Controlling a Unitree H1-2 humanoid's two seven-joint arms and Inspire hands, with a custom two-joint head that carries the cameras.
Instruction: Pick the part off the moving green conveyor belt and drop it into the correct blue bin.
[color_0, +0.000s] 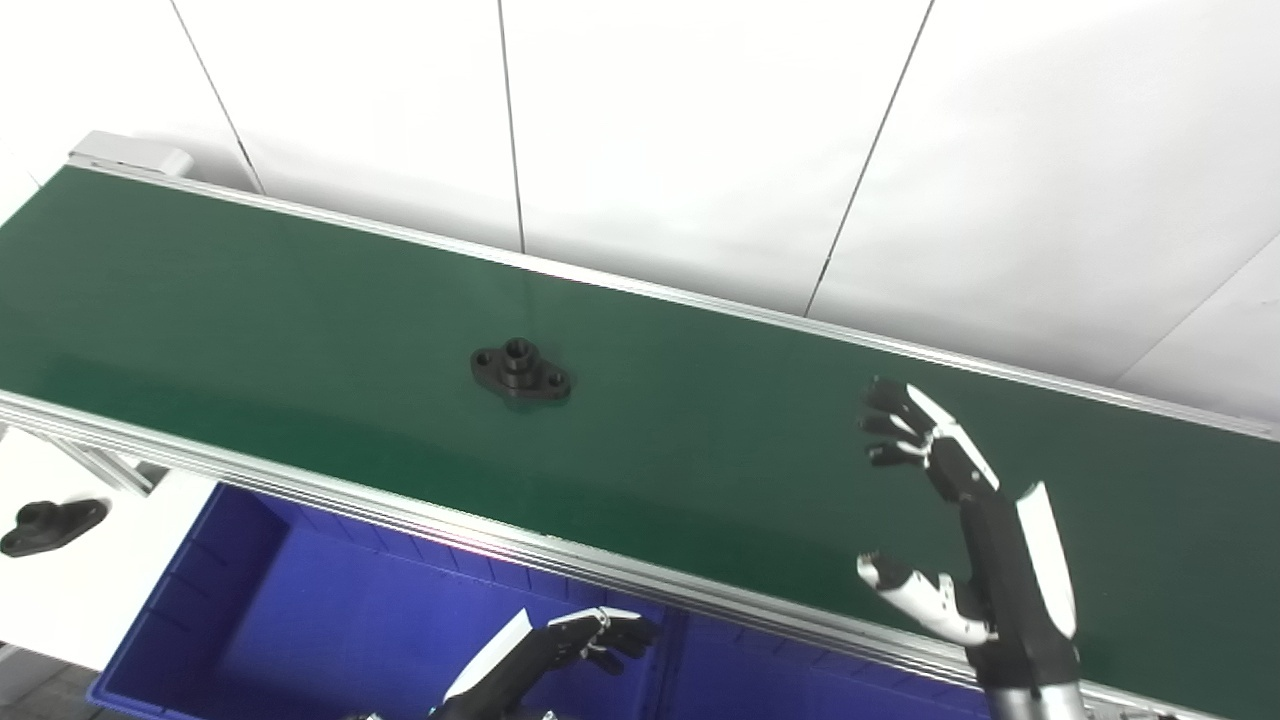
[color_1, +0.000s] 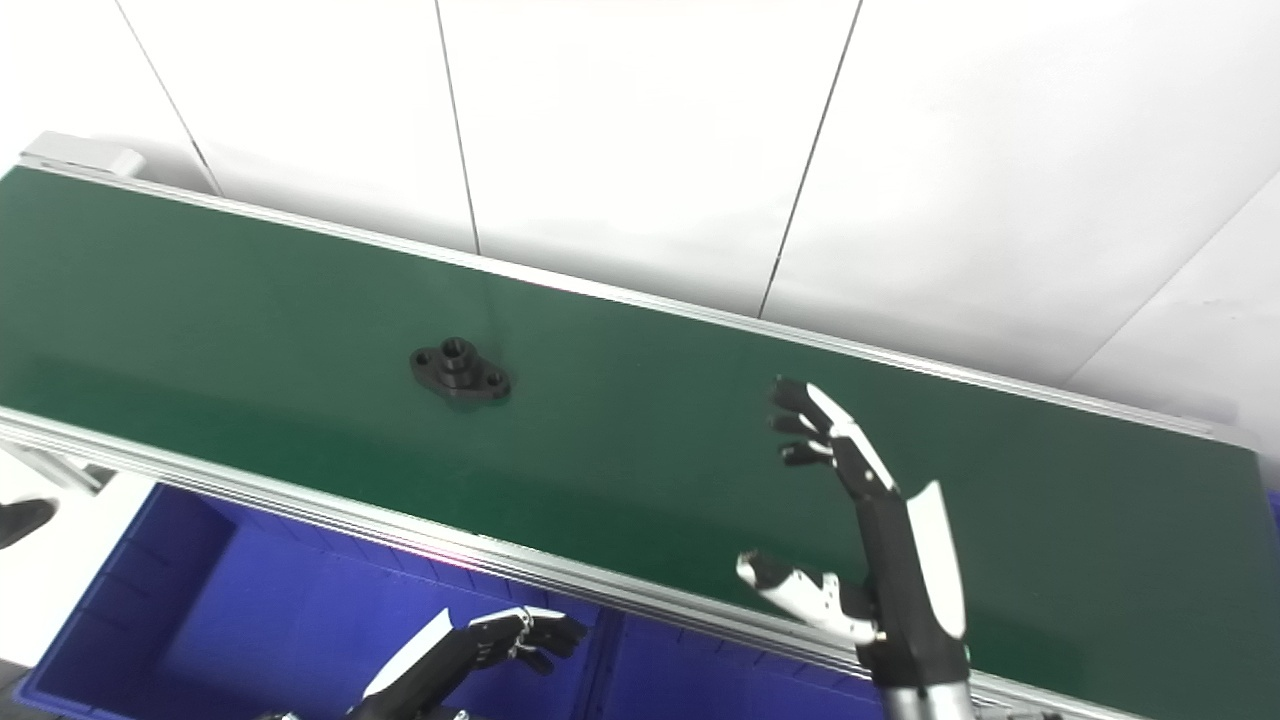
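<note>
A black flanged part with a raised hub and two bolt holes lies flat on the green conveyor belt, left of the middle. My right hand is open above the belt's near right side, fingers spread and thumb out, well to the right of the part and holding nothing. My left hand is low at the bottom edge, over the blue bin below the belt's near rail, fingers curled, nothing in it that I can see.
A second blue bin adjoins the first on the right under the rail. Another black part lies on a white surface at the far left. White wall panels stand behind the belt.
</note>
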